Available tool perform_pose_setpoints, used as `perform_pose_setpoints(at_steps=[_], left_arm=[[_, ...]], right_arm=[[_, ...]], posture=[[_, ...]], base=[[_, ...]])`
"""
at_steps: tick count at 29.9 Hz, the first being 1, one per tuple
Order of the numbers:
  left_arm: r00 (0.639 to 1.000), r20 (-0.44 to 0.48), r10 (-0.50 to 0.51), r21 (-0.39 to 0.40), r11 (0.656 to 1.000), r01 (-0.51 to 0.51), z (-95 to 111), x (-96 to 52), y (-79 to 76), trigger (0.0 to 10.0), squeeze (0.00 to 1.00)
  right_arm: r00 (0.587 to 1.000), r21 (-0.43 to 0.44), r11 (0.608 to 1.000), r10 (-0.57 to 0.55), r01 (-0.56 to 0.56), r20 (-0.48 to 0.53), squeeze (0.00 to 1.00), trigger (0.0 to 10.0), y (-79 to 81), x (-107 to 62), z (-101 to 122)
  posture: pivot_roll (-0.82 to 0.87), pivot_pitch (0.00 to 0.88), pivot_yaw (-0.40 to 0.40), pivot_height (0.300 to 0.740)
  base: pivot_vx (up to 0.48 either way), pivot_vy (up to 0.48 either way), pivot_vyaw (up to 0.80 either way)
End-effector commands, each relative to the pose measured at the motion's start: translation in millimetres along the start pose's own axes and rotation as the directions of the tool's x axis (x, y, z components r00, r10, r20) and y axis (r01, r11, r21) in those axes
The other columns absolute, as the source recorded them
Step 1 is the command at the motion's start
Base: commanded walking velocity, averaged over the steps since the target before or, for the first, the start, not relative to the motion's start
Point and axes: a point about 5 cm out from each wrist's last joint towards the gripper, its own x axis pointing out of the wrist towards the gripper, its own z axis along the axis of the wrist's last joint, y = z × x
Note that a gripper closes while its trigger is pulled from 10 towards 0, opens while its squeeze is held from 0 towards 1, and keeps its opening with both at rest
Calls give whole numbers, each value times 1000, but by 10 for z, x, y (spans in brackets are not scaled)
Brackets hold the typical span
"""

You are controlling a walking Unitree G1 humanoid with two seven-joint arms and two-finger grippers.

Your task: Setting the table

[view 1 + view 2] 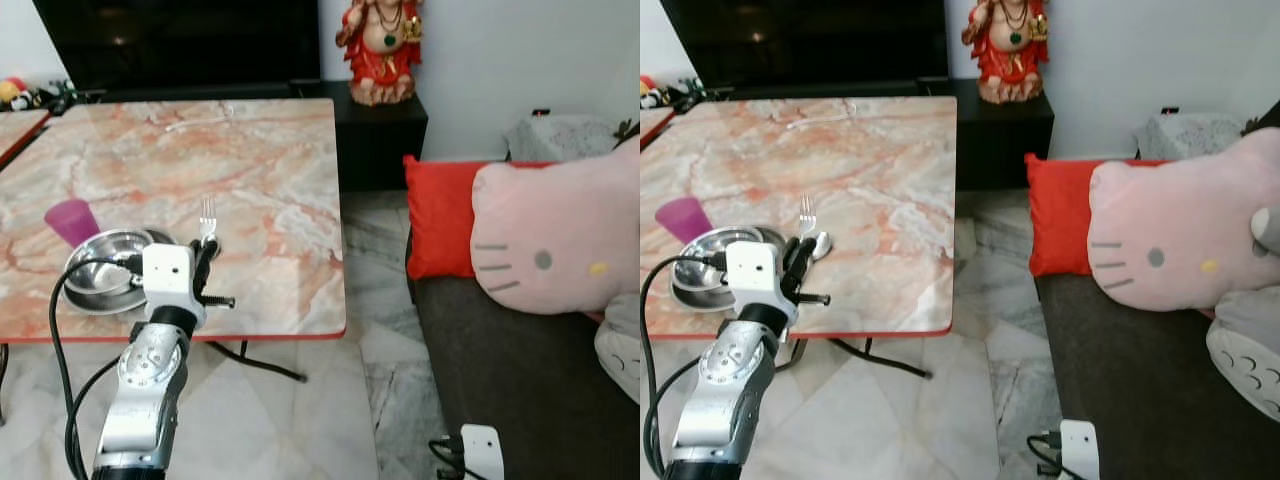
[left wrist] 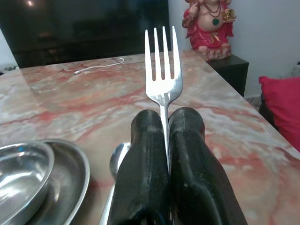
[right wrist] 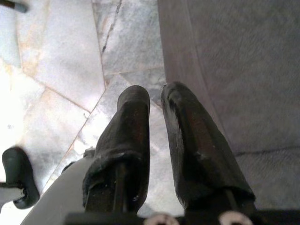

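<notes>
with the plate (image 1: pixel 150 240), bowl (image 1: pixel 100 275), spoon (image 1: pixel 821 243) and purple cup (image 1: pixel 72 220) already on the table (image 1: pixel 270 160), the left gripper (image 2: pixel 166 123) pinches the fork (image 2: pixel 162 65) level just beside the plate, not yet laid down; right gripper (image 3: pixel 157 101) idle, fingers slightly parted.

A silver fork (image 2: pixel 162 75) points tines-forward, pinched in the left gripper (image 2: pixel 167 123), above the marble table (image 1: pixel 250 170), beside a spoon (image 2: pixel 117 161) and steel bowl (image 1: pixel 100 268).
</notes>
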Motion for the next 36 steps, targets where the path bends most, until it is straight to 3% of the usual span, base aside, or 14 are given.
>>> perform_pose_setpoints(at_steps=[1, 8, 18, 22, 25, 30, 36], left_arm=[[1000, -11, 0, 8, 1000, 0, -9, 1, 12, 10000, 0], [1000, -16, -24, -5, 1000, 24, -16, 0, -13, 10000, 0], [985, -62, -158, -1, 987, 158, -71, -31, -144, 10000, 0], [976, -115, -184, 18, 982, 187, -131, -52, -135, 10000, 0], [951, -178, -254, 27, 964, 263, -201, -99, -171, 10000, 0], [942, -208, -262, 40, 961, 275, -233, -115, -177, 10000, 0], [941, -272, -202, 78, 970, 231, -317, -124, -125, 10000, 0]], right_arm=[[1000, -2, 1000, 11, -11, 14, 0, 10000, 48, 6, 40], [1000, -3, 1000, 11, -11, 13, 0, 10000, 53, 8, 47], [1000, -4, 1000, 9, -9, 5, 0, 10000, 33, 2, 17], [1000, -3, 1000, 8, -8, 3, 0, 10000, 27, 1, 12], [1000, -3, 1000, 8, -8, 3, 0, 10000, 27, 2, 14], [1000, -3, 1000, 8, -8, 3, 0, 10000, 28, 3, 17], [1000, -9, 1000, 11, -11, 2, 0, 10000, 33, 4, 21]], posture=[[-42, 46, 43, 732], [-39, 48, 42, 732], [-38, 50, 45, 732], [-37, 49, 46, 732], [-36, 49, 46, 732], [-35, 52, 46, 732], [-31, 49, 45, 732]], base=[[401, 0, 0], [185, 0, 0], [0, 0, 0], [0, 0, 0], [0, 0, 0], [0, 0, 0], [0, 0, 0]])
